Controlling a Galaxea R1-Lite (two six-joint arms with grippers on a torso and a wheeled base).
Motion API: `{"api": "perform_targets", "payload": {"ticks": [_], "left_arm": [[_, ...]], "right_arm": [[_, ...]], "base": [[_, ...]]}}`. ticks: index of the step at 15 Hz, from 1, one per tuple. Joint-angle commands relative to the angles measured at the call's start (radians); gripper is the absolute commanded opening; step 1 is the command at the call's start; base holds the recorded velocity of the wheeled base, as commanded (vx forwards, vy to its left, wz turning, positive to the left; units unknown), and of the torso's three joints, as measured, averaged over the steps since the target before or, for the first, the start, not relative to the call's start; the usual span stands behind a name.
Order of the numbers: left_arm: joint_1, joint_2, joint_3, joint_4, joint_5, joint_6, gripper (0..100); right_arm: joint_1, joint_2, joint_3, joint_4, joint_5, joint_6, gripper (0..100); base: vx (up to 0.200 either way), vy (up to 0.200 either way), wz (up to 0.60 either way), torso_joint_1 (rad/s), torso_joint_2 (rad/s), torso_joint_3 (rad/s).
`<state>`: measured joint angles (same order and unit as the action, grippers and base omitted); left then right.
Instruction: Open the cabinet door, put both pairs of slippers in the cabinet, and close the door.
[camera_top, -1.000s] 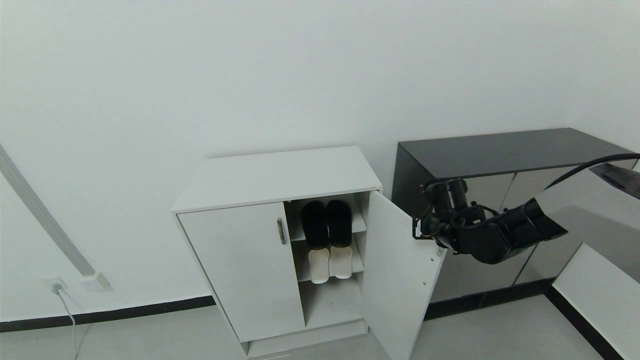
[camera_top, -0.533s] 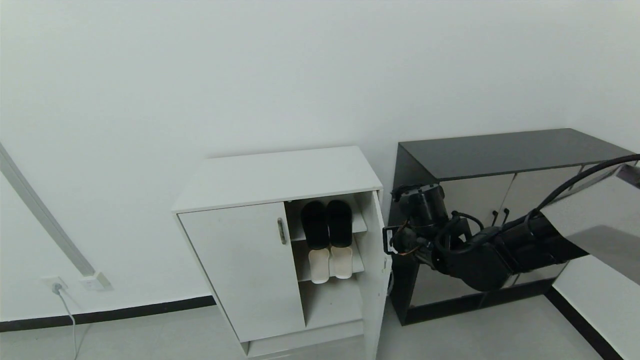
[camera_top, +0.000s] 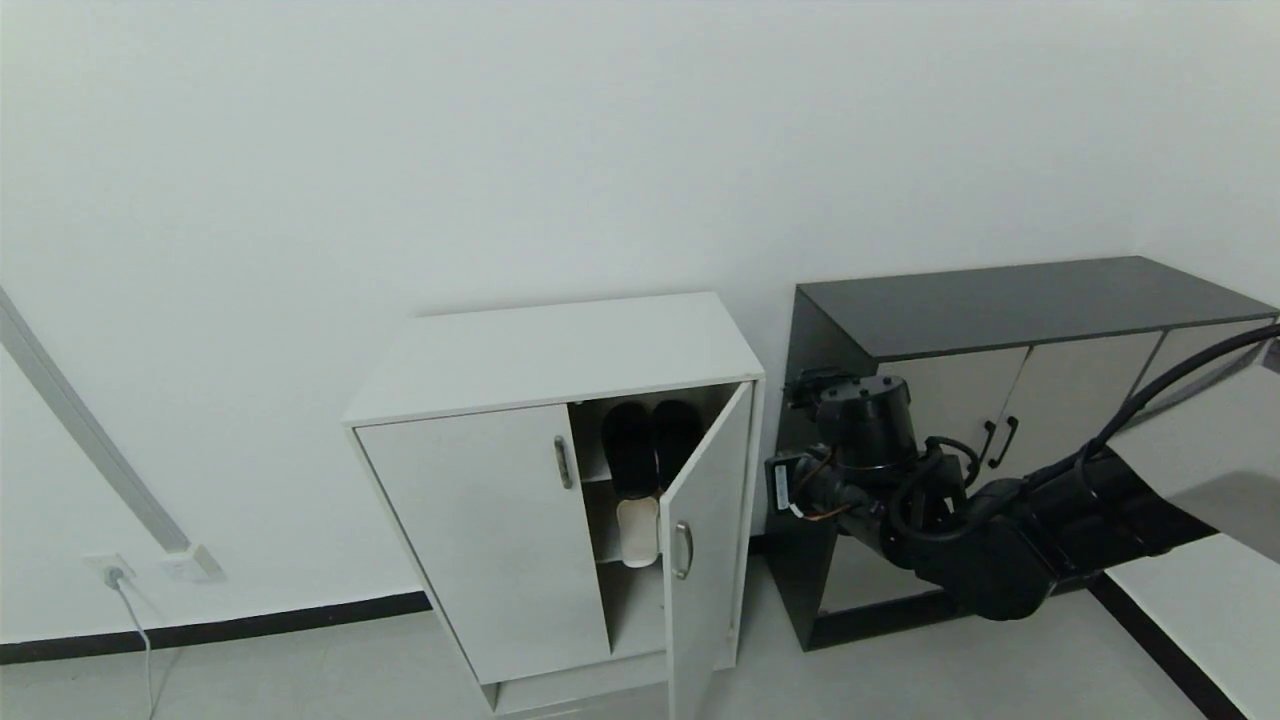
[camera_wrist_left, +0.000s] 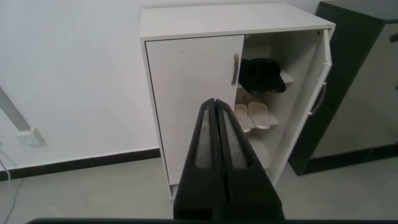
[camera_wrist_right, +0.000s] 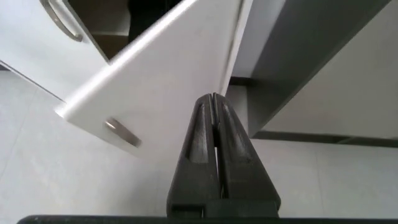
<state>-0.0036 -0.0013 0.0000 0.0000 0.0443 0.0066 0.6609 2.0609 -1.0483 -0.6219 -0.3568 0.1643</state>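
White-panelled cabinet door (camera_top: 705, 540) is seen swung from wide open a second ago to roughly half shut, with the black slippers (camera_top: 630, 450) and pale slippers (camera_top: 638, 525) lodged inside the cabinet (camera_top: 560, 355) behind it. The right tool (camera_wrist_right: 214, 98), clenched on nothing, has been brought up to the door's outer face, though contact cannot be confirmed; the left tool (camera_wrist_left: 214, 102) is held back, also clenched and empty. A large part of the closing swing is judged to remain.

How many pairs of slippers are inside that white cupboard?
2. A black pair lies high inside the white cabinet, and a pale pair lies just below it. The partly open door hides part of both pairs in the head view.
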Motion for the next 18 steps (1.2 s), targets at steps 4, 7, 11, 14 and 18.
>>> {"api": "perform_targets", "payload": {"ticks": [4, 7, 11, 14, 18], "left_arm": [[0.001, 0.001, 0.0, 0.0, 0.0, 0.0, 0], [0.001, 0.001, 0.0, 0.0, 0.0, -0.002, 0], [0.001, 0.001, 0.0, 0.0, 0.0, 0.0, 0], [0.001, 0.001, 0.0, 0.0, -0.001, 0.0, 0], [0.001, 0.001, 0.0, 0.0, -0.006, 0.001, 0]], "right_arm": [[0.02, -0.002, 0.021, -0.001, 0.021, 0.0, 0], [0.02, 0.001, 0.031, -0.028, 0.021, 0.0, 0], [0.017, 0.001, 0.048, -0.055, 0.016, -0.011, 0], [0.017, -0.019, 0.133, -0.13, 0.022, -0.017, 0], [0.017, -0.042, 0.298, -0.291, 0.048, -0.043, 0]], "base": [[0.0, 0.0, 0.6, 0.002, 0.0, 0.0], [0.0, 0.0, 0.2, 0.002, 0.0, -0.001], [0.0, 0.0, 0.0, 0.0, 0.0, 0.0], [0.0, 0.0, 0.0, 0.0, 0.0, 0.0], [0.1, 0.0, 0.0, -0.001, 0.0, 0.0]]}}
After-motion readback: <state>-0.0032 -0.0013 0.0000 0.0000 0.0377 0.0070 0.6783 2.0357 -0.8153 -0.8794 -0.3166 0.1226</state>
